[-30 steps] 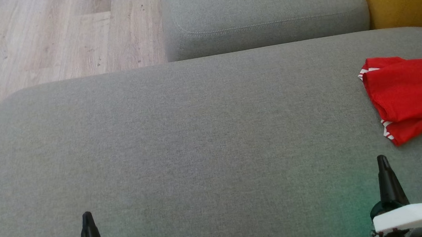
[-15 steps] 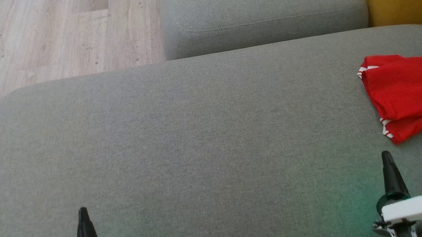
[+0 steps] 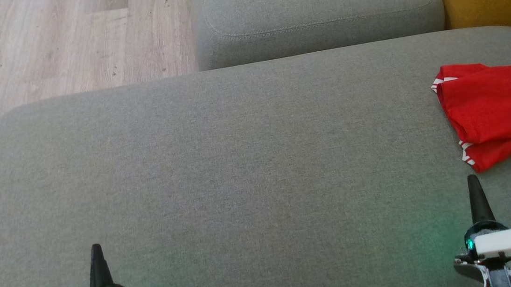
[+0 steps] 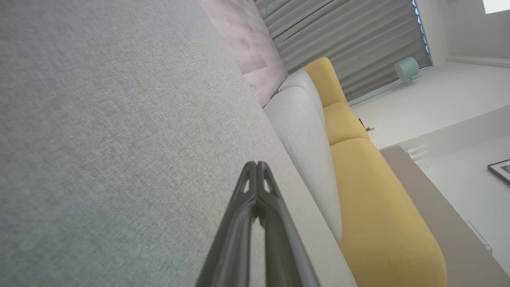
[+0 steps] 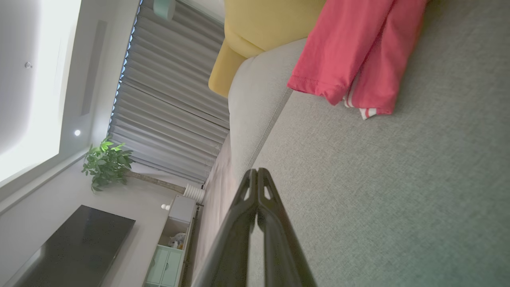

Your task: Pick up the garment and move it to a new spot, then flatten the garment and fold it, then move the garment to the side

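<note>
Grey cushion [image 3: 238, 164], red garment [image 3: 501, 110], wood floor [image 3: 39, 42], perhaps television [image 5: 75, 247]

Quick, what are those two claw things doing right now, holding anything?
Left gripper: closed, holding nothing.
Right gripper: closed, holding nothing; the red garment lies apart from it on the grey sofa cushion.
</note>
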You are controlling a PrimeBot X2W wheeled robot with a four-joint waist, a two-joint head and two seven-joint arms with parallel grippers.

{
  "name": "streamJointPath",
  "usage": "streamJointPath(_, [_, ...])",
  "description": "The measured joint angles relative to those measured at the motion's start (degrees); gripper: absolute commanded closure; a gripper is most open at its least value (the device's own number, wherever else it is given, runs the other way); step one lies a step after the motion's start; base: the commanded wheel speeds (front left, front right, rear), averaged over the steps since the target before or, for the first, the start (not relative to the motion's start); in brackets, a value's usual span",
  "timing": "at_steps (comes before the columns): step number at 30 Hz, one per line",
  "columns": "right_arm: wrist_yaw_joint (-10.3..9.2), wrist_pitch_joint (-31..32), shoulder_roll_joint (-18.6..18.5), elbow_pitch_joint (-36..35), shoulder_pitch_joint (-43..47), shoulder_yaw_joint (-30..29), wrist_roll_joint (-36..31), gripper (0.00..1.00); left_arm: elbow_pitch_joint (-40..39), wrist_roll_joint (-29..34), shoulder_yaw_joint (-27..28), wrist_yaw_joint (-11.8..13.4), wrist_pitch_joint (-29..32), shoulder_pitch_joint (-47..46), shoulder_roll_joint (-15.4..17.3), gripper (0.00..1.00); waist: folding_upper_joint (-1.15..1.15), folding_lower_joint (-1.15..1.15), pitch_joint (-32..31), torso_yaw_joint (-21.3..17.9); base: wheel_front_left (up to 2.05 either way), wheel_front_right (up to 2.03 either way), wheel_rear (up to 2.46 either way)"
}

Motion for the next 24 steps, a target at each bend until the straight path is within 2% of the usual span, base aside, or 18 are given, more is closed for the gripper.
streamJointPath(24, [0.0, 4.0, -0.1, 1.7, -4.2, -2.4, 16.0, 1.0, 2.0, -15.4, 3.1, -2.6, 3.9, -3.9, 0.0, 1.0, 0.0, 0.0, 0.7, -0.5, 0.0, 0.0, 0.0])
